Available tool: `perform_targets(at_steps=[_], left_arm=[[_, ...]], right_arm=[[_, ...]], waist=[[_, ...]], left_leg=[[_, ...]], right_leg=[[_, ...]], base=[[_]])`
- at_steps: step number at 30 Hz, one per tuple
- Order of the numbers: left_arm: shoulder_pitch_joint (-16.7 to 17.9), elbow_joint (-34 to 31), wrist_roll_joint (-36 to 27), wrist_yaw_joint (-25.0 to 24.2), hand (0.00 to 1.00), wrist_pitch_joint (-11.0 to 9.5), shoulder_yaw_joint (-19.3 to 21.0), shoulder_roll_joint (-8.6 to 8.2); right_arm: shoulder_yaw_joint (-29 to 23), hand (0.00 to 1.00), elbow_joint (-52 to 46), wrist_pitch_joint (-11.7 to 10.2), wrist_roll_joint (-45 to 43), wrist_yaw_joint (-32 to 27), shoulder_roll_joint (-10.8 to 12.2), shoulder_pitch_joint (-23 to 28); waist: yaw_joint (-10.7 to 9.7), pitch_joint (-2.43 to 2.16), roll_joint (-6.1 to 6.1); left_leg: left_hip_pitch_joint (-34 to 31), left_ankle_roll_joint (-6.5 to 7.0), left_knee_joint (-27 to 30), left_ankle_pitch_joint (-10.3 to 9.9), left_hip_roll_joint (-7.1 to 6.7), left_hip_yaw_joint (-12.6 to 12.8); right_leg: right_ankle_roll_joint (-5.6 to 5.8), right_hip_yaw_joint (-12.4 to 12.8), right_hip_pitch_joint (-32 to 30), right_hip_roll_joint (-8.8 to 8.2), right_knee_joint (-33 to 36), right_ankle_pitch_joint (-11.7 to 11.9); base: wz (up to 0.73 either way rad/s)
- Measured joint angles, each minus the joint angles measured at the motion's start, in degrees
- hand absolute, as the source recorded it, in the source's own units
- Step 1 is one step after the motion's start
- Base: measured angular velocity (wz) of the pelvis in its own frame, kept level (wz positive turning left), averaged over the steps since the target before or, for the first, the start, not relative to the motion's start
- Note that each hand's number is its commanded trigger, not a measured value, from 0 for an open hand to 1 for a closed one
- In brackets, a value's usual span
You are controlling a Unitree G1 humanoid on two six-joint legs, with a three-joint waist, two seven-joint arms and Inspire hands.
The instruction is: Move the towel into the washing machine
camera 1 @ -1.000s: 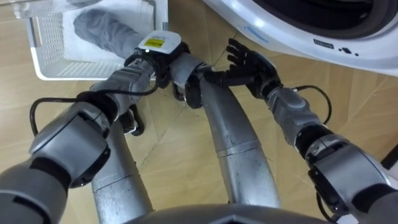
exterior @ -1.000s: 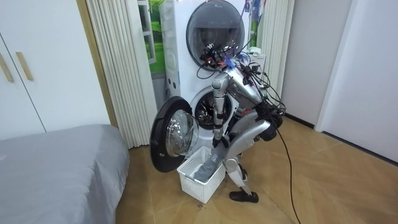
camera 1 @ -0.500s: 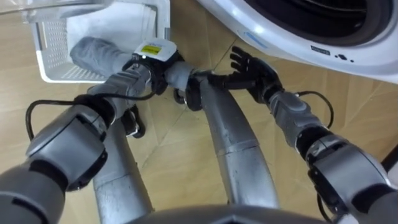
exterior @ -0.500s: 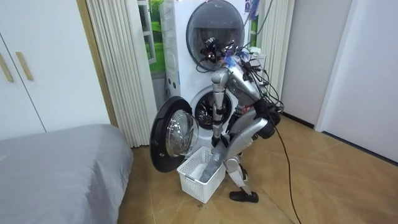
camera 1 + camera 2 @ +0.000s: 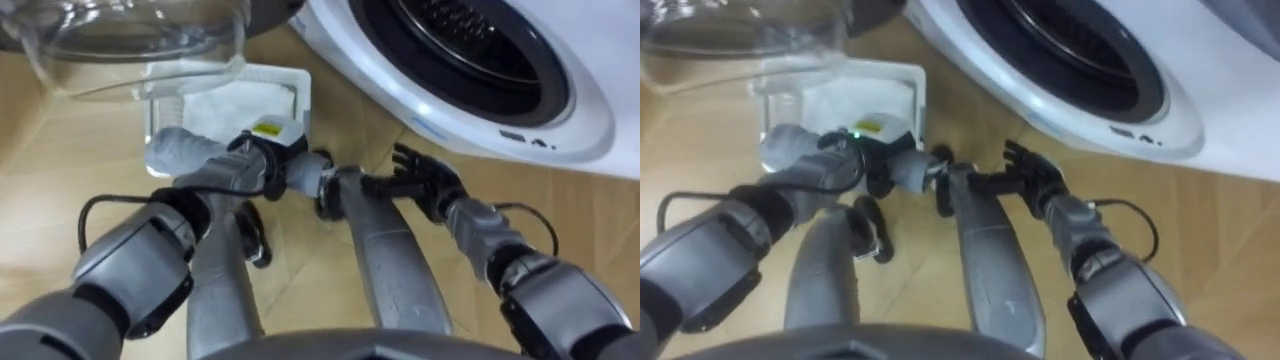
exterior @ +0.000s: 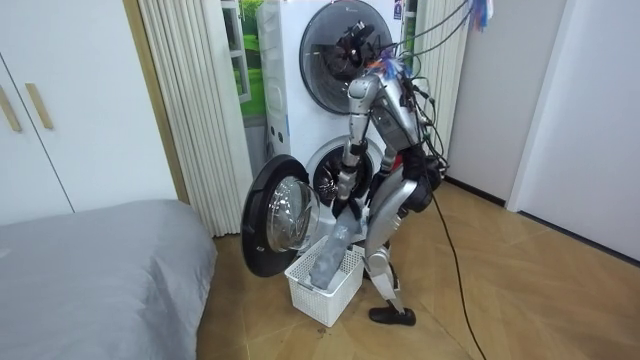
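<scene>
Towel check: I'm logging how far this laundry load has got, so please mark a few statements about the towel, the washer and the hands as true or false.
1. The left hand grips the grey towel. True.
2. The towel lies inside the drum. False: it hangs from the left hand above the white basket, outside the washing machine.
3. The washing machine's door is closed. False: it stands open, swung out to the room view's left.
4. The right hand is open and holds nothing. True.
</scene>
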Motion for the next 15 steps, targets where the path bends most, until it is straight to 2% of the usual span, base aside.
perform_targets(at_steps=[4, 7, 9, 11, 12, 14, 15], left_arm=[[-0.2, -2.7, -0.6, 1.4, 1.00, -1.2, 3.4, 0.34], [-0.1, -5.4, -3.0, 1.6, 1.00, -3.4, 4.0, 0.49], [-0.1, -7.0, -7.1, 1.5, 1.00, -4.1, 4.2, 0.40], [0.9, -10.5, -15.5, 0.9, 1.00, -4.6, 4.9, 0.17], [1.2, -11.4, -17.7, 0.4, 1.00, -4.7, 5.1, -0.04], [2.7, -13.9, -27.4, -2.1, 1.00, -5.3, 6.1, -1.08], [3.1, -14.7, -29.9, -3.0, 1.00, -5.3, 6.4, -1.26]], right_arm=[[-0.5, 0.00, 0.0, 0.0, -0.7, 0.2, -1.0, 0.2], [-0.4, 0.00, -0.3, -0.1, -0.6, 0.5, -1.4, 0.1], [-0.3, 0.00, -0.8, -0.3, -0.4, 0.7, -1.2, 0.0], [-0.4, 0.00, -1.4, -0.4, -0.7, 1.0, -1.0, 0.1], [-0.4, 0.00, -1.4, -0.4, -1.0, 1.2, -1.0, 0.1], [-0.4, 0.00, -1.8, -0.4, -3.3, 1.4, -0.9, 0.2], [-0.4, 0.00, -1.9, -0.4, -3.7, 1.4, -0.8, 0.2]], waist=[[0.7, 0.04, 0.33], [1.5, 0.11, 0.44], [1.7, 0.11, 0.44], [2.6, 0.11, 0.44], [3.0, 0.11, 0.43], [4.0, 0.10, 0.38], [4.2, 0.10, 0.38]], left_leg=[[3.7, 0.58, -2.7, 0.9, -0.85, 0.1], [5.3, 0.93, -4.3, 1.4, -1.01, 0.5], [5.5, 1.01, -4.7, 1.7, -1.05, 0.5], [5.5, 1.09, -5.3, 1.9, -0.89, 0.8], [5.5, 1.11, -5.4, 2.0, -0.87, 0.9], [5.5, 1.14, -5.4, 2.0, -0.89, 1.1], [5.4, 1.14, -5.4, 2.0, -0.91, 1.2]], right_leg=[[0.69, 0.0, 3.7, -0.66, -2.1, 0.4], [1.09, -0.1, 5.2, -1.19, -3.2, 0.7], [1.21, -0.3, 5.5, -1.26, -3.8, 0.8], [1.32, -0.2, 5.6, -1.11, -4.7, 1.3], [1.34, -0.2, 5.6, -1.07, -4.8, 1.3], [1.46, 0.1, 5.7, -0.92, -5.1, 1.3], [1.47, 0.1, 5.7, -0.93, -5.2, 1.3]], base=[[0.07], [0.07], [0.03], [-0.02], [-0.04], [-0.04], [0.00]])
